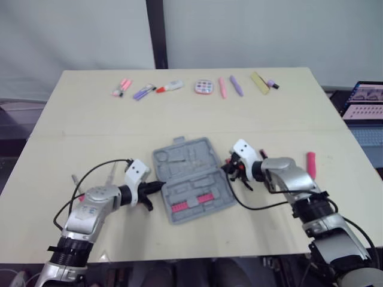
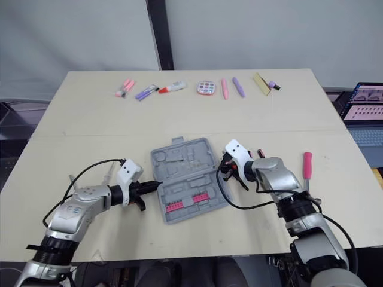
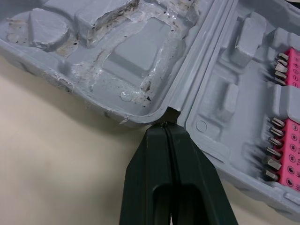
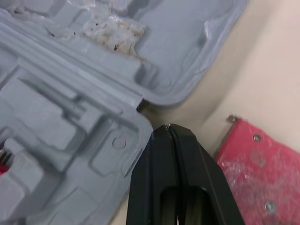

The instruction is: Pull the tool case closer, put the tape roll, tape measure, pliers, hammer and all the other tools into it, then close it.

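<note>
The tool case (image 1: 191, 179) lies open and flat in the middle of the counter (image 1: 90, 119), a little askew. Its moulded half with the handle tab lies farther from the robot, and the half holding the pink bit strips (image 1: 192, 202) lies nearer. The two arms come at it from opposite sides, each aimed at one end of the hinge line. The left jaws are pressed together into a single blunt point, and their tip touches the hinge notch (image 3: 171, 112). The right jaws are likewise together, with their tip at the gap where the two halves meet; whether it actually touches the plastic I cannot tell. Bracing closed tips at both hinge ends looks like a way to pinch the case between the arms, so it would slide toward the robot without swivelling. A red part with small screws (image 4: 262, 168) lies just beside the right tip and may get nudged. A pink-handled tool (image 1: 310, 164) waits well apart on the right, and a row of small items (image 1: 203, 87) lines the far edge, so the packing has not yet begun.
</note>
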Robot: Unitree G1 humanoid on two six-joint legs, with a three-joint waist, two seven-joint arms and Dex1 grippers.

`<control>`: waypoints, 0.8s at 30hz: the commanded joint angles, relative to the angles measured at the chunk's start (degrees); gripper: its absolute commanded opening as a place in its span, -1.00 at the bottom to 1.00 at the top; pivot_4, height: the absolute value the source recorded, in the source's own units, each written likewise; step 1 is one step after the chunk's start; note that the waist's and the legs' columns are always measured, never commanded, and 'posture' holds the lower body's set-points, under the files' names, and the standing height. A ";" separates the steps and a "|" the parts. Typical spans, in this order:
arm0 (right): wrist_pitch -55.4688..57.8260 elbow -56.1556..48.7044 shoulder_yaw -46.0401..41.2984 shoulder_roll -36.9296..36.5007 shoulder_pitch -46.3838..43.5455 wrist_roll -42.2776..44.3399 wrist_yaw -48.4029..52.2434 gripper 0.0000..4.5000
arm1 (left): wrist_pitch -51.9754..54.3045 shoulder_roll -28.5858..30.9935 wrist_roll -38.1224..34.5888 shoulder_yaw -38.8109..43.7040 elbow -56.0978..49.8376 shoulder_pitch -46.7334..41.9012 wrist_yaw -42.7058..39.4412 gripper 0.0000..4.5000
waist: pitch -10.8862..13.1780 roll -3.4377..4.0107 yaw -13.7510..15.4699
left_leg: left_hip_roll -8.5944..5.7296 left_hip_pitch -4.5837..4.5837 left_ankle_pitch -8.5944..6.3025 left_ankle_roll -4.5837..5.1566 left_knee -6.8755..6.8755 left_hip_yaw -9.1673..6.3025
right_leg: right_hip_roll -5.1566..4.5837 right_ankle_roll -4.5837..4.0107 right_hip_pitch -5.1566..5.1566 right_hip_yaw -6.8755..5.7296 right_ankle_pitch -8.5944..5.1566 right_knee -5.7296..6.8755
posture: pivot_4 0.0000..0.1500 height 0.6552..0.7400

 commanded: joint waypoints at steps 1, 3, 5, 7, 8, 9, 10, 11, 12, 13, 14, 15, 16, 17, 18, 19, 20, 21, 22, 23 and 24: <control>-1.53 -0.53 -0.57 0.50 -0.38 -0.54 1.72 -0.98 | -1.63 -0.35 0.47 -0.59 0.31 -0.52 -0.52 -0.99 | 0.00 0.00 0.04 | -0.01 0.00 0.00 0.00 0.00 0.00 | -0.08 0.00 0.00 -0.19 0.00 0.00 | 1.00 0.85; -1.64 -1.09 -0.44 0.63 0.05 -0.58 2.15 -0.98 | -2.48 -0.28 0.63 -1.11 0.37 -0.02 -1.06 -0.99 | 0.00 0.01 -0.01 | -0.05 0.00 0.00 0.00 -0.01 0.00 | -0.21 0.00 0.00 -0.42 0.00 0.01 | 1.00 0.85; -1.56 -1.71 -0.43 0.82 0.45 -0.55 2.58 -0.98 | -3.17 -0.26 0.69 -1.65 0.32 0.37 -1.62 -0.99 | 0.00 0.01 -0.02 | -0.05 0.00 0.00 0.00 -0.01 0.01 | -0.22 0.00 0.00 -0.45 0.00 0.01 | 1.00 0.85; -1.33 -2.37 -0.36 1.05 0.84 -0.59 2.95 -0.98 | -3.22 -0.48 0.41 -1.76 0.32 0.45 -2.01 -0.99 | 0.00 0.01 0.00 | -0.05 0.00 0.00 0.00 -0.01 0.00 | -0.22 0.00 0.00 -0.45 0.00 0.01 | 1.00 0.85; -1.24 -2.71 -0.27 1.14 1.09 -0.67 3.08 -0.98 | -3.25 -0.60 0.38 -1.80 0.37 0.41 -2.10 -0.99 | 0.00 0.01 0.01 | -0.05 0.00 0.00 0.00 -0.01 0.00 | -0.23 0.00 0.00 -0.45 0.00 0.01 | 1.00 0.85; -1.17 -3.05 -0.17 1.24 1.38 -0.74 3.16 -0.98 | -3.42 -0.73 0.46 -1.86 0.51 0.31 -2.13 -0.99 | 0.00 0.01 0.01 | -0.05 0.00 0.00 0.00 0.00 0.00 | -0.23 0.00 0.00 -0.46 0.00 0.01 | 1.00 0.85; -1.07 -3.33 -0.10 1.34 1.62 -0.82 3.21 -0.98 | -3.60 -0.82 0.57 -1.92 0.68 0.21 -2.15 -0.99 | 0.00 0.01 0.01 | -0.06 0.00 0.00 0.00 0.00 0.00 | -0.24 0.00 0.00 -0.45 0.00 0.01 | 1.00 0.85; -0.99 -3.60 -0.07 1.41 1.87 -0.88 3.23 -0.98 | -3.82 -0.83 0.73 -2.03 0.82 0.11 -2.21 -0.99 | 0.00 0.01 0.02 | -0.06 0.00 0.00 0.00 0.00 0.00 | -0.24 0.00 0.00 -0.45 0.00 0.01 | 1.00 0.85; -0.88 -3.84 -0.08 1.45 2.08 -0.94 3.24 -0.98 | -4.00 -0.82 0.85 -2.07 0.89 0.05 -2.26 -0.99 | 0.00 0.01 0.02 | -0.06 0.01 0.00 0.00 0.00 0.00 | -0.24 0.00 0.00 -0.46 0.00 0.01 | 1.00 0.85; -0.76 -4.14 -0.12 1.43 2.30 -1.00 3.28 -0.98 | -4.01 -0.86 0.81 -1.97 0.93 0.02 -2.28 -0.99 | 0.00 0.01 0.01 | -0.06 0.01 0.00 0.00 0.00 0.00 | -0.24 0.00 0.00 -0.46 0.00 0.01 | 1.00 0.85; -0.62 -4.44 -0.19 1.38 2.50 -1.02 3.33 -0.98 | -4.02 -0.86 0.79 -1.87 0.96 0.02 -2.35 -0.99 | 0.00 0.01 0.00 | -0.07 0.01 0.00 0.00 0.00 0.00 | -0.24 0.00 0.00 -0.46 0.00 0.01 | 1.00 0.85; -0.51 -4.67 -0.25 1.32 2.66 -1.02 3.38 -0.98 | -4.06 -0.82 0.80 -1.81 0.97 0.07 -2.44 -0.99 | 0.00 0.01 0.00 | -0.07 0.01 0.00 0.00 0.00 0.00 | -0.24 0.00 0.00 -0.46 0.00 0.01 | 1.00 0.85; -0.38 -5.01 -0.29 1.21 2.88 -1.02 3.46 -0.98 | -4.15 -0.70 0.84 -1.79 0.95 0.22 -2.62 -0.99 | 0.00 0.01 0.00 | -0.07 0.01 0.00 0.00 0.00 0.00 | -0.24 0.00 0.00 -0.46 0.00 0.01 | 1.00 0.85; -0.20 -5.46 -0.33 1.03 3.17 -0.98 3.55 -0.98 | -4.20 -0.54 0.84 -1.77 0.78 0.53 -2.80 -0.99 | 0.00 0.01 0.00 | -0.07 0.01 0.00 0.00 0.00 0.00 | -0.24 0.00 0.00 -0.46 0.00 0.01 | 1.00 0.85; 0.00 -5.95 -0.36 0.84 3.47 -0.93 3.65 -0.98 | -4.12 -0.40 0.79 -1.72 0.50 0.85 -2.95 -0.99 | 0.00 0.01 0.01 | -0.07 0.01 0.00 0.00 0.00 0.00 | -0.25 0.00 0.00 -0.46 0.00 0.01 | 1.00 0.85; 0.19 -6.41 -0.40 0.66 3.73 -0.90 3.72 -0.98 | -3.99 -0.30 0.70 -1.63 0.12 1.20 -3.06 -0.99 | 0.00 0.01 0.01 | -0.07 0.02 0.00 0.00 0.00 0.00 | -0.25 0.00 0.00 -0.46 0.00 0.01 | 1.00 0.85; 0.42 -6.89 -0.45 0.47 3.98 -0.85 3.81 -0.98 | -3.65 -0.23 0.45 -1.47 -0.45 1.60 -3.17 -0.99 | 0.00 0.01 0.01 | -0.07 0.01 0.00 0.00 -0.01 0.00 | -0.25 0.00 0.00 -0.46 0.00 0.01 | 1.00 0.85; 1.00 -8.11 -0.47 0.07 4.62 -0.66 4.02 -0.98 | -3.10 0.13 0.04 -1.32 -1.79 2.65 -3.52 -0.99 | 0.00 0.01 0.02 | -0.07 0.02 0.00 0.00 -0.01 0.00 | -0.25 0.00 0.00 -0.47 0.00 0.01 | 1.00 0.85; 1.54 -9.22 -0.48 -0.30 5.22 -0.51 4.25 -0.98 | -2.64 0.45 -0.30 -1.22 -2.99 3.61 -3.84 -0.99 | 0.00 0.01 0.03 | -0.07 0.01 0.00 0.00 -0.01 0.00 | -0.26 0.00 0.00 -0.46 0.00 0.00 | 1.00 0.85; 2.08 -10.38 -0.49 -0.67 5.91 -0.39 4.47 -0.98 | -2.20 0.73 -0.55 -1.19 -4.13 4.56 -4.07 -0.99 | 0.00 0.01 0.04 | -0.07 0.02 0.00 0.00 -0.05 0.00 | -0.27 0.00 0.00 -0.47 0.00 0.01 | 1.00 0.85; 2.47 -11.14 -0.53 -0.88 6.34 -0.35 4.62 -0.98 | -1.91 0.90 -0.67 -1.16 -4.85 5.13 -4.19 -0.99 | 0.00 0.02 0.07 | -0.07 0.02 0.00 0.00 -0.07 -0.01 | -0.28 0.00 0.00 -0.46 0.00 0.01 | 1.00 0.85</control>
